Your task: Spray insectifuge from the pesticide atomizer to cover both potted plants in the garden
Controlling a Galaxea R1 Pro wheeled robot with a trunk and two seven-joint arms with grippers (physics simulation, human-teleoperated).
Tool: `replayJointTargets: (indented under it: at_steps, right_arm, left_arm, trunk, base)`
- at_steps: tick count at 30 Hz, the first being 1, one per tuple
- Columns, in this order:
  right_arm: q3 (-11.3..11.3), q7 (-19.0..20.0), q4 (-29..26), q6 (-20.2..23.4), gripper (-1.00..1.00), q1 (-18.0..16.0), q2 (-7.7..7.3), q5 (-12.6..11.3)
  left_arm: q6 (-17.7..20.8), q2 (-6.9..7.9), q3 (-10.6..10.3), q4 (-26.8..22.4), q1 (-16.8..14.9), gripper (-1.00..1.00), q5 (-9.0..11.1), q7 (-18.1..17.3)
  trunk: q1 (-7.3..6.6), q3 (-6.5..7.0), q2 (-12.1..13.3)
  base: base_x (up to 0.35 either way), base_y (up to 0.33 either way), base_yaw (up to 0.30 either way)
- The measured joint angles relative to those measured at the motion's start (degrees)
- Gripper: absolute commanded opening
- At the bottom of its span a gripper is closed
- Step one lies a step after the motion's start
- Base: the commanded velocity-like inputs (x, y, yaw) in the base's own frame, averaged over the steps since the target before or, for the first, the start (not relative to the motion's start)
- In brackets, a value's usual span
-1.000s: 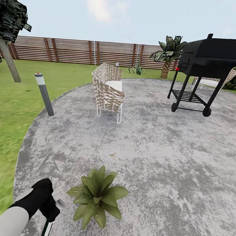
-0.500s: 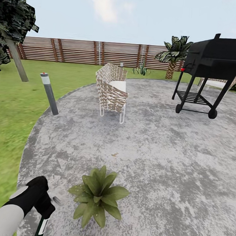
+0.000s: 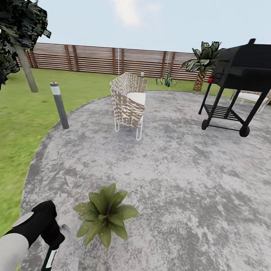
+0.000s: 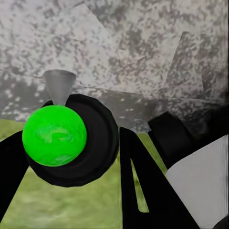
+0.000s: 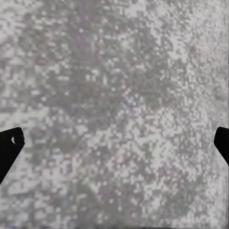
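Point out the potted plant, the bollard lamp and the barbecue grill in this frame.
potted plant (image 3: 105, 214): head view, centre of the leaf rosette.
bollard lamp (image 3: 60, 108): head view, middle of the grey post.
barbecue grill (image 3: 249, 66): head view, the black lid.

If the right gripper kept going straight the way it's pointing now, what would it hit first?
Most likely the grey patio. The right wrist view looks along the right gripper, its finger tips far apart at the picture's edges, and nothing stands between them and the paving. Depth is unclear.
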Motion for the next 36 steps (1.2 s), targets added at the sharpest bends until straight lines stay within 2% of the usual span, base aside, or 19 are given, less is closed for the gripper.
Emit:
replayJointTargets:
  at_steps: [2,3,4,6,8,10,17,27,36]
  right_arm:
    - [0.0,0.0,0.0,0.0,1.0,0.0,0.0,0.0]
    - [0.0,0.0,0.0,0.0,1.0,0.0,0.0,0.0]
    - [0.0,0.0,0.0,0.0,1.0,0.0,0.0,0.0]
    - [0.0,0.0,0.0,0.0,1.0,0.0,0.0,0.0]
    - [0.0,0.0,0.0,0.0,1.0,0.0,0.0,0.0]
    - [0.0,0.0,0.0,0.0,1.0,0.0,0.04,0.0]
    - [0.0,0.0,0.0,0.0,1.0,0.0,0.01,0.0]
    - [0.0,0.0,0.0,0.0,1.0,0.0,-0.15,0.1]
    - [0.0,0.0,0.0,0.0,1.0,0.0,0.17,0.0]
  left_arm:
    - [-0.1,0.1,-0.1,0.0,-1.4,-1.0,-0.6,-4.2]
    - [-0.2,0.24,-0.3,0.0,-3.2,-1.0,-1.4,-9.1]
    - [-0.3,0.17,-0.7,0.0,-4.3,-1.0,-2.8,-11.4]
    - [-0.1,-0.18,-2.1,0.0,-5.9,-1.0,-7.1,-13.5]
    - [0.3,-0.94,-2.6,0.0,-6.4,-1.0,-10.0,-14.1]
    - [0.5,-1.33,-2.8,0.0,-6.6,-1.0,-10.8,-14.2]
    - [0.6,-1.44,-2.9,0.1,-6.3,-1.0,-11.2,-14.2]
    - [0.6,-0.67,-2.9,0.1,-6.5,-1.0,-11.4,-13.9]
    - [0.8,-0.65,-2.9,0.1,-6.4,-1.0,-11.4,-13.8]
  trunk:
    - [-0.01,0.01,0.0]
    - [-0.02,0.01,0.0]
    - [-0.03,0.01,0.0]
    - [-0.03,0.0,0.0]
    - [-0.03,0.0,0.0]
    - [-0.03,0.0,0.0]
    - [-0.03,0.0,0.0]
    - [0.0,0.0,0.0]
    - [-0.04,0.0,0.0]
  base:
    - [-0.164,-0.083,0.235]
    - [-0.045,-0.022,0.1]
    - [-0.023,-0.011,0.051]
    - [-0.01,-0.005,0.021]
    - [-0.003,-0.001,0.102]
    - [-0.001,0.0,0.224]
    - [0.053,-0.173,0.172]
    - [-0.201,-0.218,0.007]
    - [0.094,-0.205,0.25]
